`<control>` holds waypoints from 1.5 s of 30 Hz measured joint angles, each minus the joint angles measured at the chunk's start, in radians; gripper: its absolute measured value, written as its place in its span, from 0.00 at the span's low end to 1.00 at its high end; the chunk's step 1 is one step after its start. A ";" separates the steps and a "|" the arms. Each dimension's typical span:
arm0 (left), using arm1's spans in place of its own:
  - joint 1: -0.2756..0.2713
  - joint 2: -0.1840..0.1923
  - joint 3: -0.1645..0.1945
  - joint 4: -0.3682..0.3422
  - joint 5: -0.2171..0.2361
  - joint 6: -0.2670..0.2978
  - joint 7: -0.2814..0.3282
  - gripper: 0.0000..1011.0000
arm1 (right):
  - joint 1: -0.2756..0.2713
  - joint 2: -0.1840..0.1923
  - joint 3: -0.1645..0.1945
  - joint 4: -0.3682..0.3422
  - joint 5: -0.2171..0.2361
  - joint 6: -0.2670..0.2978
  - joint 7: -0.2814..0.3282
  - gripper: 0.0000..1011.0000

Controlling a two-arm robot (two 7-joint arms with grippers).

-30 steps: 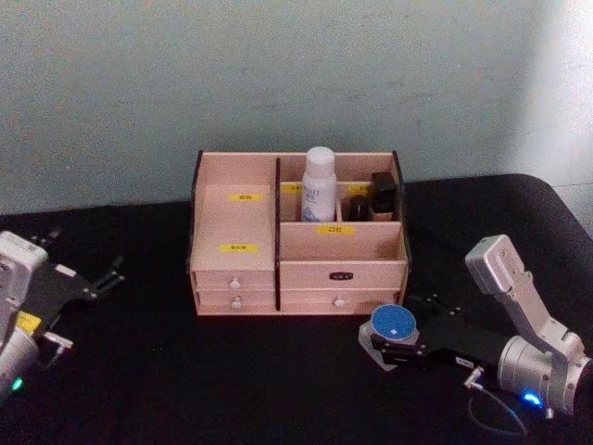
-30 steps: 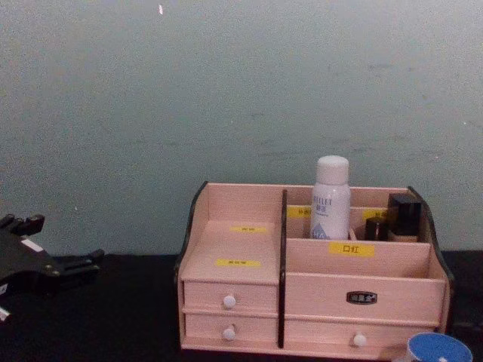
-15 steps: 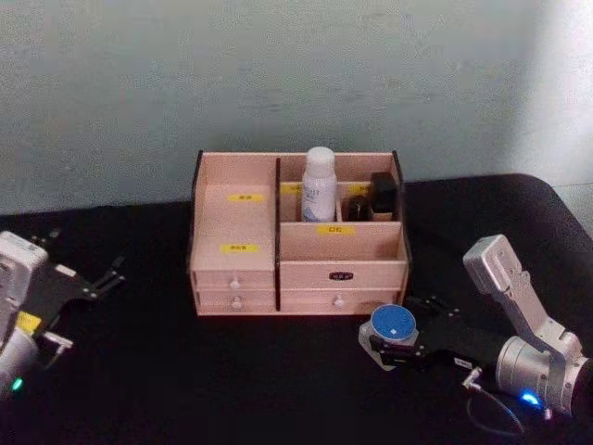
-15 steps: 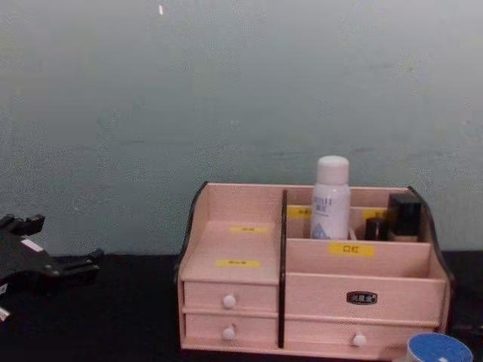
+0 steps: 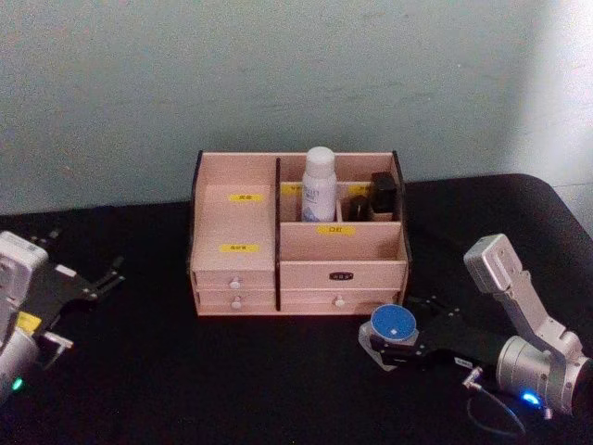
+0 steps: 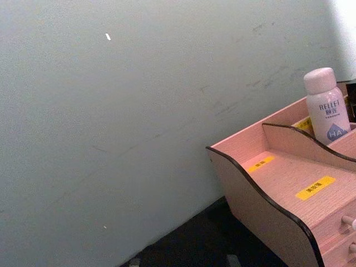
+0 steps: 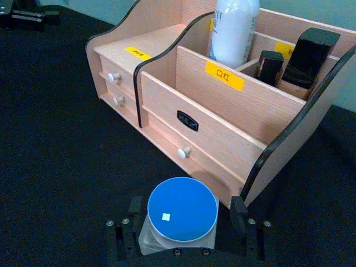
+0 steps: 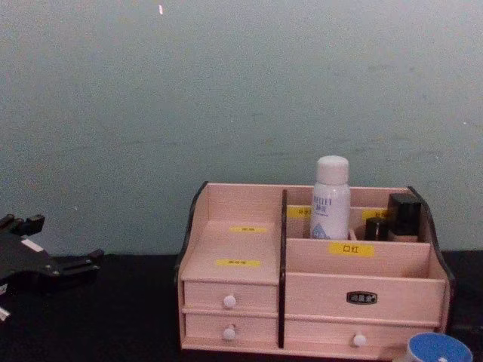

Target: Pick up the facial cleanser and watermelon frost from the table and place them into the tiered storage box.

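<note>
The watermelon frost (image 5: 394, 324), a squat clear jar with a blue lid, stands on the black table just in front of the tiered storage box's (image 5: 232, 222) right corner. My right gripper (image 5: 389, 343) is low on the table and open, with one finger on each side of the jar (image 7: 182, 208); a small gap shows beside the lid. The facial cleanser (image 5: 319, 185), a tall white bottle, stands upright in the box's back compartment (image 8: 331, 197). My left gripper (image 5: 116, 271) rests open at the far left of the table, well away from the box.
Small black bottles (image 5: 382, 195) stand in the back right compartment next to the white bottle. The box's front right compartment (image 7: 222, 111) and stepped left shelves (image 8: 234, 245) hold nothing. A pale wall rises close behind the box. Black table spreads left of the box.
</note>
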 joint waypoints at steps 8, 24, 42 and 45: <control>0.000 0.000 0.000 0.000 0.000 0.000 0.000 0.99 | -0.001 0.001 0.000 -0.001 -0.001 -0.002 0.000 0.99; 0.000 0.000 0.000 0.000 0.000 0.000 0.000 0.99 | -0.001 0.001 0.000 -0.001 -0.002 -0.004 0.000 0.70; 0.000 0.000 0.000 0.000 0.000 0.000 0.000 0.99 | -0.001 0.001 0.000 -0.001 -0.002 -0.004 0.000 0.70; 0.000 0.000 0.000 0.000 0.000 0.000 0.000 0.99 | -0.001 0.001 0.000 -0.001 -0.002 -0.004 0.000 0.70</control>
